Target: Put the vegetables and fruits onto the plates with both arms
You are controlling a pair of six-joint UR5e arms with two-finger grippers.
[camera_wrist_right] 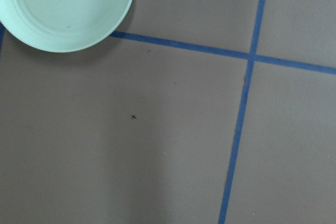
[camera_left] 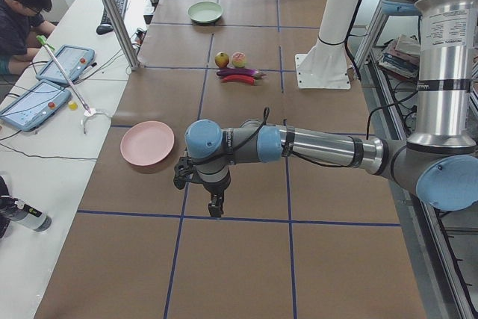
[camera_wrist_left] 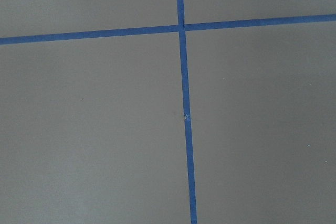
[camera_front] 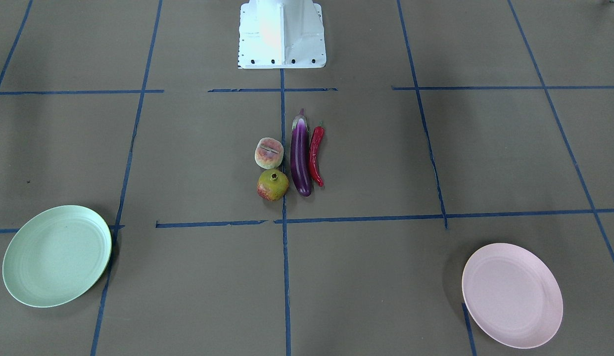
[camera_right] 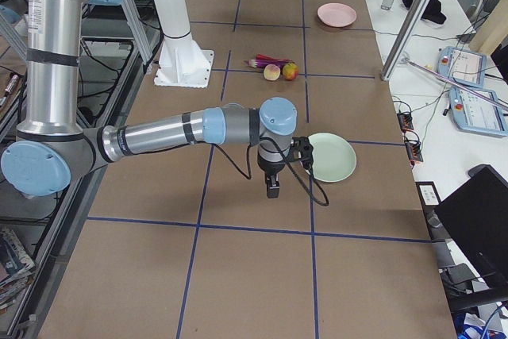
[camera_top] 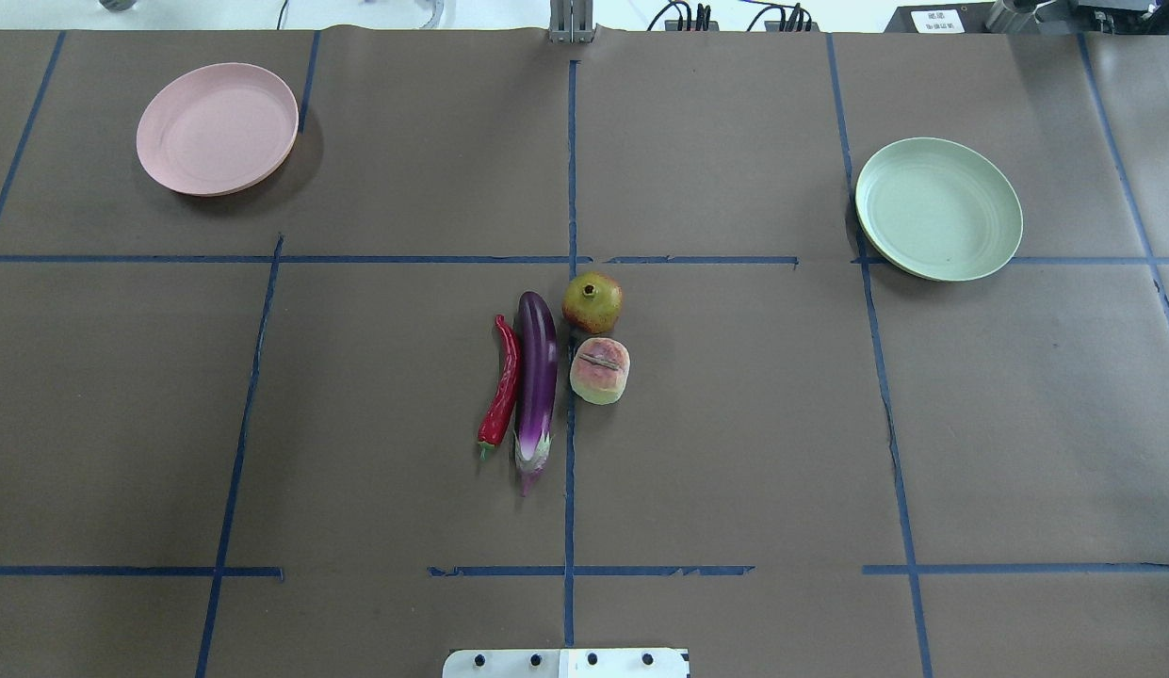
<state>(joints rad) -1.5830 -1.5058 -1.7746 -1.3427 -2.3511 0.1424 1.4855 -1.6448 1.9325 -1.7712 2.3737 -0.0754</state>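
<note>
Well, nothing is on a plate yet, so the whole job lies ahead. All four pieces sit in a tight cluster at the middle of the table (camera_top: 782, 443), well apart from both plates. The eggplant (camera_top: 536, 377) lies along the centre tape line (camera_top: 570, 169) with its pale stem end toward the robot. The red chili pepper (camera_top: 502, 395) lies just beside it on the robot's left, close enough that they seem to touch. Across the line are the peach-like fruit (camera_top: 600, 370) and, just beyond it, the pomegranate (camera_top: 592, 302) with its crown up.

The pink plate (camera_top: 217, 127) waits bare at the far left of the table, and the mint green plate (camera_top: 938, 209) waits bare at the far right.

From the table ends I can see the arms reaching out low over the paper. The left gripper (camera_left: 215, 207) hangs over bare table near the pink plate. The right gripper (camera_right: 273, 190) hangs just beside the green plate, whose rim shows in its wrist camera. Neither is anywhere near the produce, and neither carries anything that I can see. Whether either claw is spread or pressed together, I cannot tell from where I stand.

By my reckoning four pick-ups and four set-downs remain. The vegetables look handy for the left arm and the fruits for the right.
</note>
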